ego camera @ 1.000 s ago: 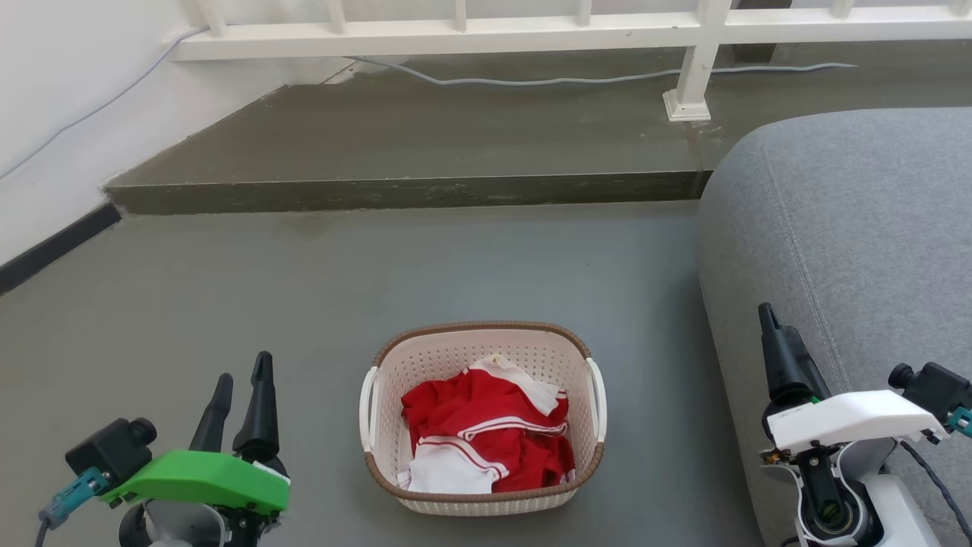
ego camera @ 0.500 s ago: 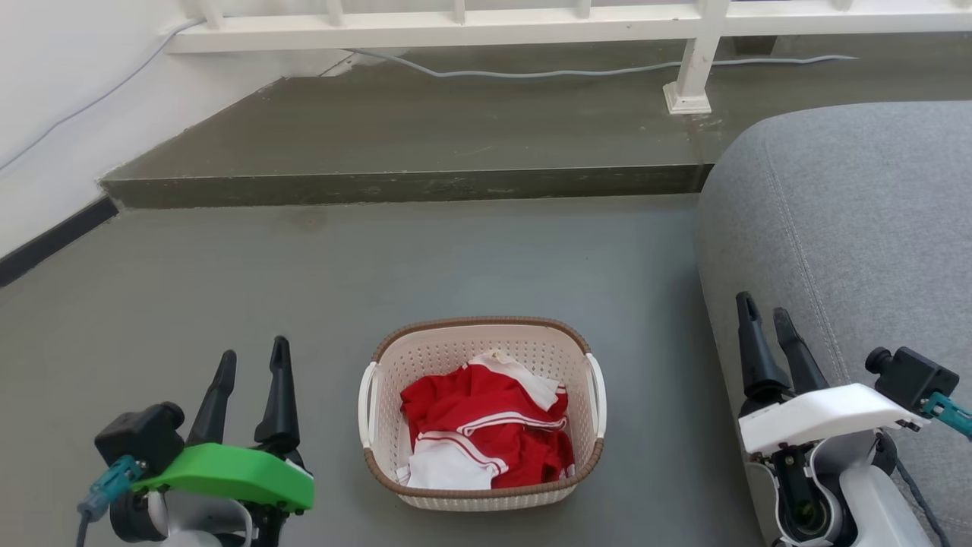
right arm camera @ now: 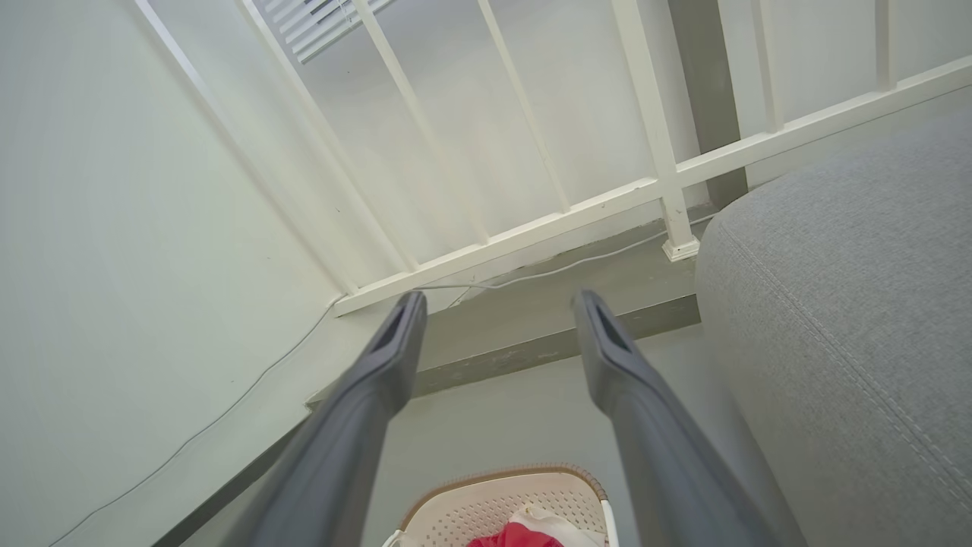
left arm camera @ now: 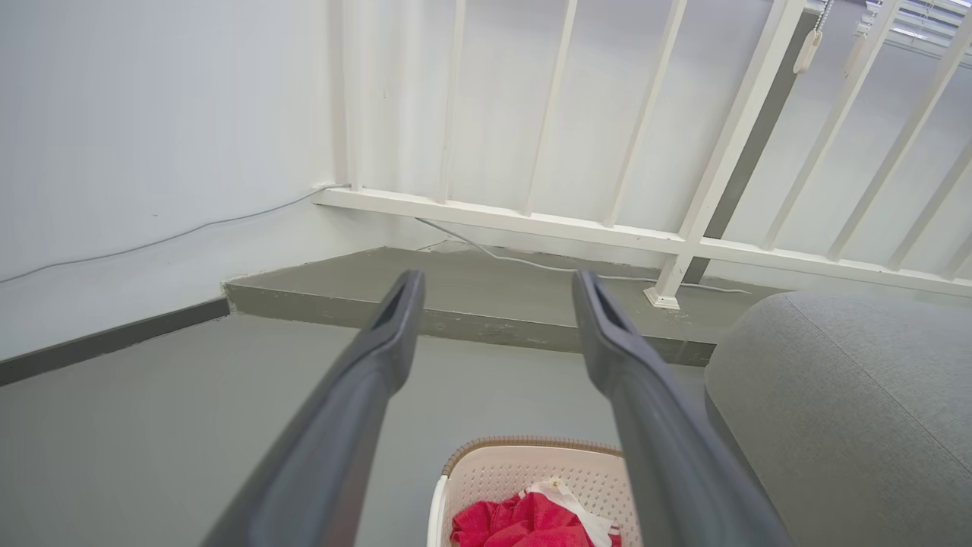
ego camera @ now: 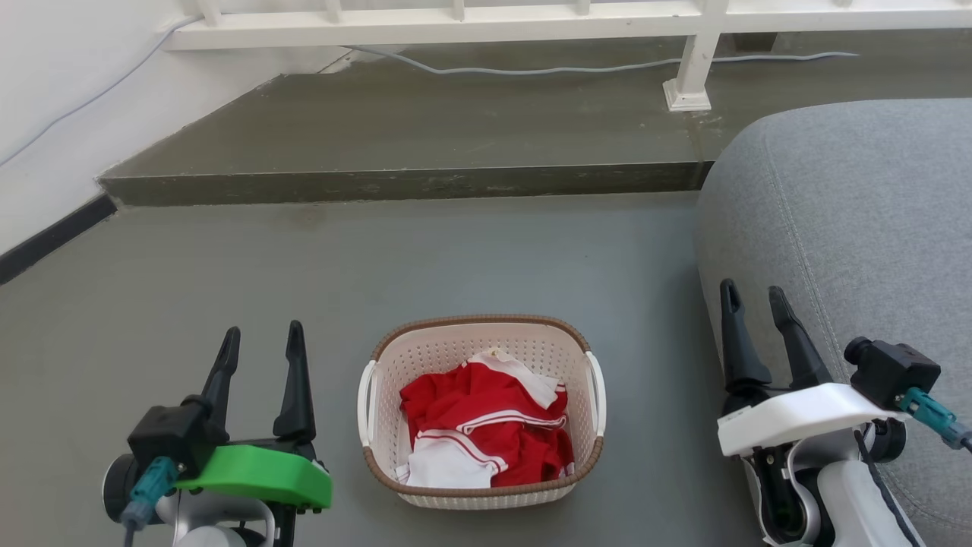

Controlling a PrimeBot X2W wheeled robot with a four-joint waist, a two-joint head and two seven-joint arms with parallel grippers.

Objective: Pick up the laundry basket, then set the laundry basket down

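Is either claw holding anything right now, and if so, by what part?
Nothing is held. The left claw and right claw are both open, one on each side of the basket, apart from it.

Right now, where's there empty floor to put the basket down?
The biggest bare patch is the grey floor between the laundry basket and the step, running left to the wall. Floor also lies bare left of the basket, beyond the left jaws. It is tight on the right, where the sofa and the right jaws stand close.
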